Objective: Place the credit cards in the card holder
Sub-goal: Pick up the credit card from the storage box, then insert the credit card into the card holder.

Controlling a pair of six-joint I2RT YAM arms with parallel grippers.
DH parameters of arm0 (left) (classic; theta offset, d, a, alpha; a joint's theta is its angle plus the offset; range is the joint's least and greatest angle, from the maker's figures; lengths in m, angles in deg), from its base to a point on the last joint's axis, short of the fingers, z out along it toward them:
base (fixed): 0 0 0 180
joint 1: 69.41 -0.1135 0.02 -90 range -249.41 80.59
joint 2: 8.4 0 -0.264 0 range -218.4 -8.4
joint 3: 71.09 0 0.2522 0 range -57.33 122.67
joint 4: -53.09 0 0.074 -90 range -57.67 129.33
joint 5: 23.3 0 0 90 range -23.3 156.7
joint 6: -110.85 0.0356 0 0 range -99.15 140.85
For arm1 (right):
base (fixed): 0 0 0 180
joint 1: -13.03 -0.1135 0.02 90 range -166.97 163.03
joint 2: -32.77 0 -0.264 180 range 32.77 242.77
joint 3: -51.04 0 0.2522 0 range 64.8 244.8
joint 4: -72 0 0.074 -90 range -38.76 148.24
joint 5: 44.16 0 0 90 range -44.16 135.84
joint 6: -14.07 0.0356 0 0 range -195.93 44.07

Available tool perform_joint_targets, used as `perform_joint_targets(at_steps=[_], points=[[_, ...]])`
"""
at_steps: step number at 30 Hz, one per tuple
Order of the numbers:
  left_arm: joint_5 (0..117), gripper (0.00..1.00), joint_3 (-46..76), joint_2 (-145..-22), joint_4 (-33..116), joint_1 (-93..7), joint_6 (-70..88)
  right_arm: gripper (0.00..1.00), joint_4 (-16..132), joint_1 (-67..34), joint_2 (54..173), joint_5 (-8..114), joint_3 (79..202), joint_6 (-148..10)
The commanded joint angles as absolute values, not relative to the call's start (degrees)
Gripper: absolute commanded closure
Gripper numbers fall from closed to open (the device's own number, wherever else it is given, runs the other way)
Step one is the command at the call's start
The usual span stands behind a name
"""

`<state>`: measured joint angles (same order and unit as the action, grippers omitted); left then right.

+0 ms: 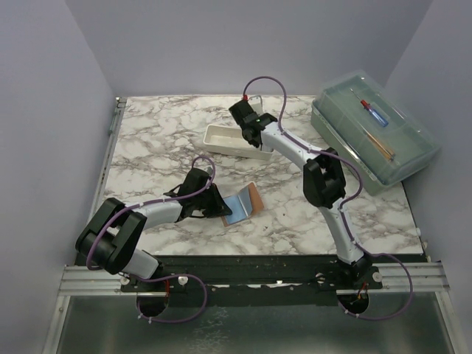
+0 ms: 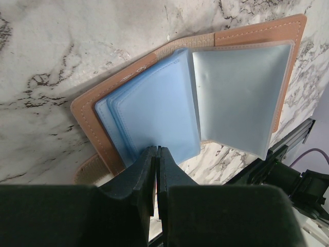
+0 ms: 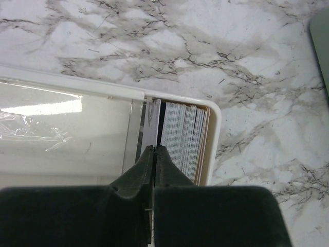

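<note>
The card holder (image 1: 243,200) lies open on the marble table, with a tan outside and blue-grey inner sleeves (image 2: 154,103). My left gripper (image 1: 220,203) is at its left side. In the left wrist view the gripper (image 2: 156,150) is shut on the near edge of a blue inner sleeve. Several pale credit cards (image 3: 185,136) stand on edge in the right end of the white tray (image 3: 216,134). My right gripper (image 1: 254,139) reaches into that tray. In its wrist view the gripper (image 3: 154,148) is shut on one whitish card (image 3: 151,121), a little apart from the stack.
The white tray (image 1: 221,140) sits at mid-table behind the card holder. A large clear lidded box (image 1: 372,136) with tools inside stands at the back right. White walls enclose the table on three sides.
</note>
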<state>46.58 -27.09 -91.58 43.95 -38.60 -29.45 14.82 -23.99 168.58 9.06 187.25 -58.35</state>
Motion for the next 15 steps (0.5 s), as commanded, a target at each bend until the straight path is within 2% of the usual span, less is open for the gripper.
perform_joint_targets(at_steps=[1, 9, 11, 15], points=[[46.68, 0.89, -28.24, -91.71, 42.19, -38.73, -28.44, 1.0, 16.7, -23.8, 161.79, 11.46, 183.98, -54.92], [46.5, 0.87, -28.02, -90.57, 41.61, -38.73, -28.5, 1.0, 27.21, -23.8, 147.54, 17.74, 168.88, -55.17], [46.42, 0.87, -27.91, -90.95, 41.61, -38.73, -28.54, 1.0, 31.14, -23.78, 141.65, 25.6, 161.76, -57.2], [46.5, 0.87, -27.97, -91.59, 41.54, -38.73, -28.33, 1.0, 40.56, -23.8, 128.26, 50.07, 144.09, -60.45]])
